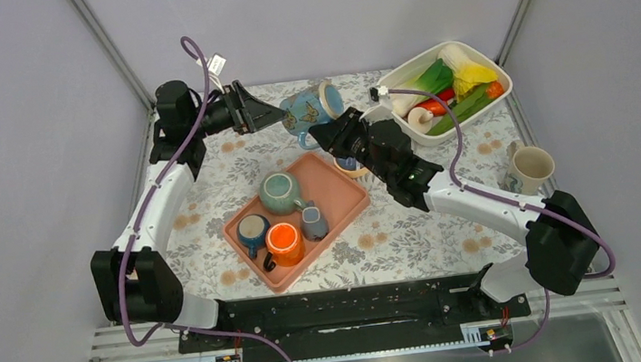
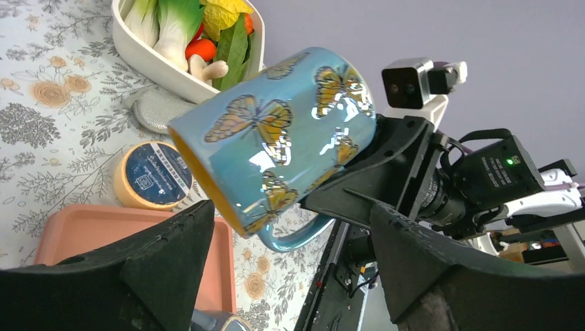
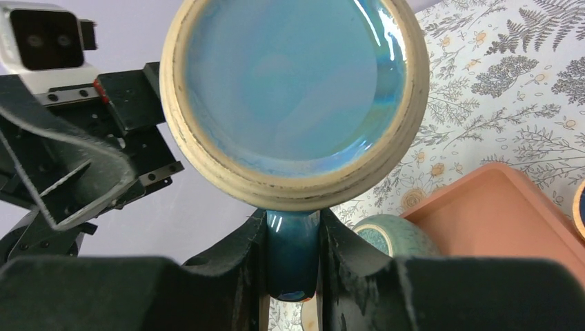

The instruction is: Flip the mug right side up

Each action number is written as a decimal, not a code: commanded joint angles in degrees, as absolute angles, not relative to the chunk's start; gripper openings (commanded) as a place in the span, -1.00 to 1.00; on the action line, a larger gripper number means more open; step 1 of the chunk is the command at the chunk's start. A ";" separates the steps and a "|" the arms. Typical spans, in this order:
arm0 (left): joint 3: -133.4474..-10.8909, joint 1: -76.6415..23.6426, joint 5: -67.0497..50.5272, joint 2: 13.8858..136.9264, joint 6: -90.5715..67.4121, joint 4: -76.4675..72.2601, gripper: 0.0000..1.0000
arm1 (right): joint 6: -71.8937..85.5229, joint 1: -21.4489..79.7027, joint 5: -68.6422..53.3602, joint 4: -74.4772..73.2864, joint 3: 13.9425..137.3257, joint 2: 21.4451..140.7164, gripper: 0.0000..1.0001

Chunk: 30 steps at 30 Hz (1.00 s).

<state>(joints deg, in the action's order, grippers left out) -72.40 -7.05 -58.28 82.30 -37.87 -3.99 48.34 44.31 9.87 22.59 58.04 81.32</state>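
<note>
The blue mug with orange butterflies [image 1: 313, 109] hangs in the air at the back of the table, tilted on its side. In the left wrist view the mug [image 2: 276, 138] has its yellow-rimmed mouth pointing down-left. My right gripper [image 1: 336, 135] is shut on the mug's dark blue handle [image 3: 293, 252]; the mug's glazed base [image 3: 293, 83] faces its camera. My left gripper [image 1: 271, 116] is open just left of the mug, and its two fingers [image 2: 162, 265] stand wide apart beside the mug without gripping it.
A pink tray [image 1: 342, 199] holds a teal upturned cup [image 1: 280, 192], a blue mug [image 1: 252, 230], an orange mug [image 1: 283, 240] and a small grey jug [image 1: 313, 221]. A yellow cup with a blue base [image 2: 152, 176] stands beside the tray. A white dish of vegetables [image 1: 498, 79] sits back right, a beige mug [image 1: 530, 168] at right.
</note>
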 commanded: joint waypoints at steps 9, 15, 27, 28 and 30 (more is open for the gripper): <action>-73.56 -10.30 -60.62 82.23 -42.14 -7.83 0.71 | 49.40 44.49 7.58 35.94 60.60 75.75 -1.00; -71.92 -10.94 -63.59 82.24 -54.90 -22.02 0.32 | 53.72 44.56 2.95 39.13 61.35 78.38 -1.00; -71.83 -12.10 -63.95 81.32 -56.51 -24.18 -1.00 | 62.02 44.68 -5.03 43.91 63.22 87.27 -1.00; -71.97 -11.89 -63.07 81.04 -54.63 -22.35 -1.00 | 62.21 44.65 -4.86 43.36 63.09 87.53 -0.96; -72.91 -11.58 -60.52 80.51 -48.57 -15.03 -1.00 | 61.95 44.61 -3.78 41.39 62.42 87.59 -0.52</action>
<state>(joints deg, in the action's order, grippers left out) -70.98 -9.37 -64.64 82.83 -53.43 -24.45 64.88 43.40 -3.53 36.21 59.20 86.78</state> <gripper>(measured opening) 0.150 0.329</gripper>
